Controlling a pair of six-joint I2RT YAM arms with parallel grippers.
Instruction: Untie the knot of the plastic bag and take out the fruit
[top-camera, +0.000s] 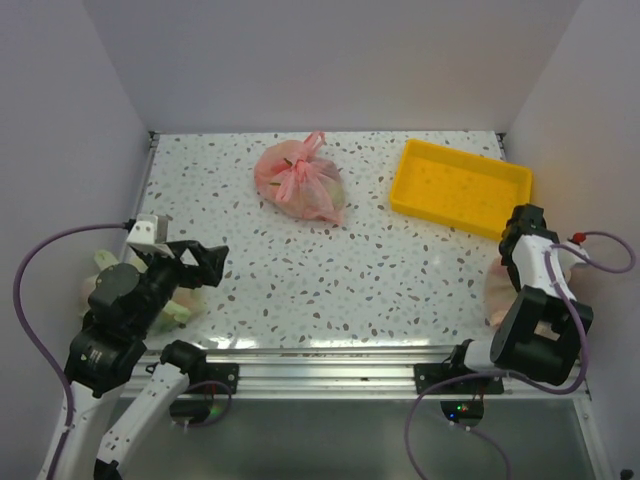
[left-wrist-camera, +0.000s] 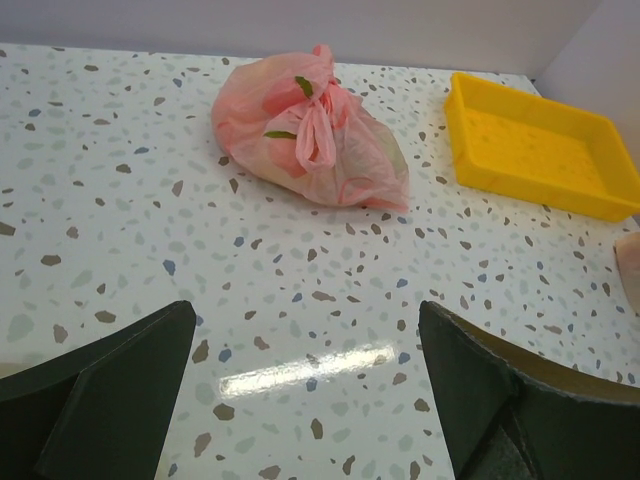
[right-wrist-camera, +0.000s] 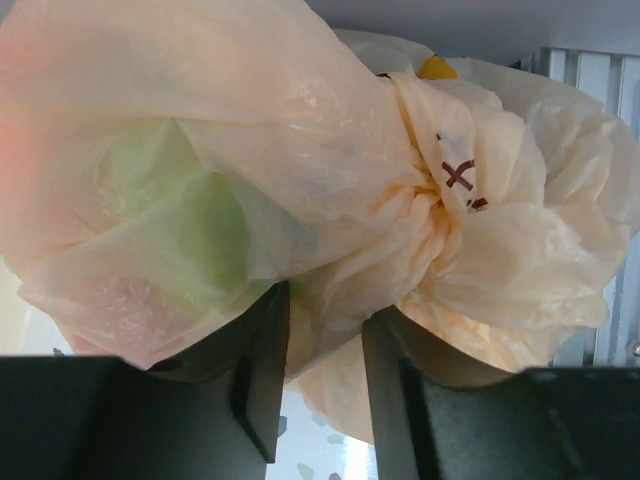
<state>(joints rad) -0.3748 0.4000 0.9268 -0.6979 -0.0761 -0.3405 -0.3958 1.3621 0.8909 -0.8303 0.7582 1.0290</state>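
Right now the knot (right-wrist-camera: 440, 195) is filling the right wrist view, a tight twist of thin film with the handle ends puffing out to its right. It is looking fully tied, so I'd judge the untying is only just getting under way.

The plastic bag (right-wrist-camera: 230, 150) it belongs to is sitting at the far right edge of the tabletop (top-camera: 330, 270), mostly hiding behind the right arm when seen from above. The fruit (right-wrist-camera: 185, 225) is showing through the film as a green shape left of the knot, with a reddish blush further left. I cannot tell which pieces they are.

The right gripper (right-wrist-camera: 322, 345) is pinching a fold of the film just below the knot, its two fingers drawn close with plastic bunched between them. To my eye it is taking hold there to anchor the bag, or to get a purchase on the tie. Whether the bag is resting or being lifted, I cannot say.

The left gripper (left-wrist-camera: 310, 400) is hovering high over the near left of the tabletop, spread wide and carrying nothing, well apart from the bag. It is probably waiting to serve as the second hand. Ahead of it a pink bag (left-wrist-camera: 310, 135) is lying knotted, with a yellow tray (left-wrist-camera: 540, 145) to its right, likely meant for the fruit. A pale green bag (top-camera: 185, 306) is lying beside the left arm.
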